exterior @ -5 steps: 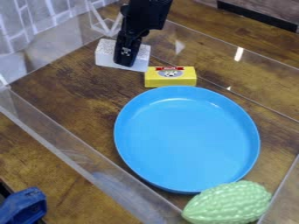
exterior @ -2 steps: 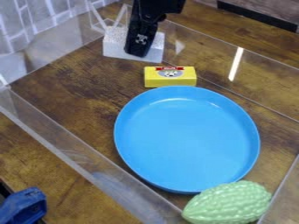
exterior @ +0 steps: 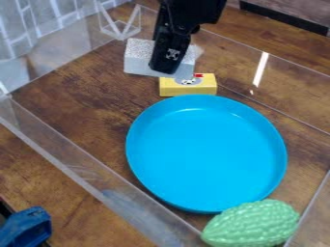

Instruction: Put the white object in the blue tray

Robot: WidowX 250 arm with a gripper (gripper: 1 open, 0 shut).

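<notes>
The pincer (exterior: 169,60) is gripping the white block (exterior: 142,58), its fingers parted by the block's width. Transfer is proceeding; the next move is requiring travel toward the blue tray (exterior: 206,152), then release.

The white block (exterior: 145,58) has moved closer to the blue tray (exterior: 206,152).

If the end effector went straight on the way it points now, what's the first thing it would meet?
Likely the blue tray, near its upper rim; depth is unclear from this single view.
</notes>
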